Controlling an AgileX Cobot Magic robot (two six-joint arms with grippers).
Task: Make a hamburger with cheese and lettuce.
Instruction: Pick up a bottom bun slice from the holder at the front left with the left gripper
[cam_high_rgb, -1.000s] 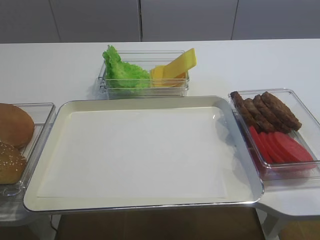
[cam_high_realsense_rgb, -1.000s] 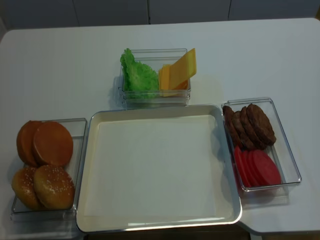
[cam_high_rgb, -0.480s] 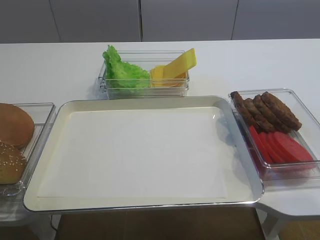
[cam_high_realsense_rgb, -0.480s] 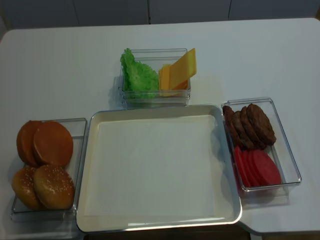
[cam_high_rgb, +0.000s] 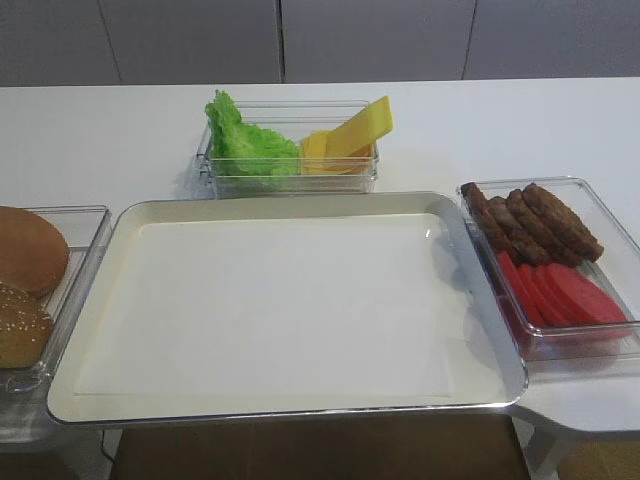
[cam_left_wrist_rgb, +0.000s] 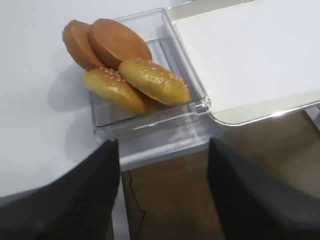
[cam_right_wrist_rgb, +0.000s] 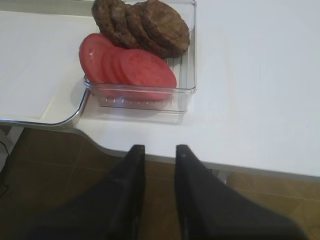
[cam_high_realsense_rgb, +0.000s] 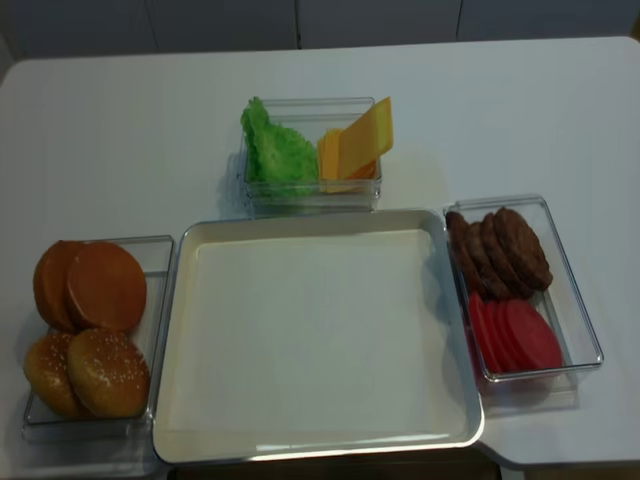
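Observation:
The hamburger's plain bun halves (cam_high_realsense_rgb: 105, 285) lie golden-brown side up in a clear box (cam_high_realsense_rgb: 160, 300) at the left, also seen in the left wrist view (cam_left_wrist_rgb: 117, 42) and the high view (cam_high_rgb: 25, 245). The yellow-orange cheese slices (cam_high_realsense_rgb: 360, 140) (cam_high_rgb: 355, 135) and the frilly green lettuce (cam_high_realsense_rgb: 275, 150) (cam_high_rgb: 240, 140) share a clear box at the back. My left gripper (cam_left_wrist_rgb: 164, 145) is wide open and empty, off the table's front edge before the bun box. My right gripper (cam_right_wrist_rgb: 160, 147) is empty with a narrow gap between its fingers, off the front edge before the patty box. Neither gripper shows in the high views.
A large metal tray (cam_high_realsense_rgb: 320, 218) lined with white paper fills the middle. Sesame bun tops (cam_high_realsense_rgb: 108, 372) lie in the front of the bun box. Dark patties (cam_high_realsense_rgb: 500, 250) and red tomato slices (cam_high_realsense_rgb: 515, 335) fill a clear box (cam_right_wrist_rgb: 190, 60) at the right.

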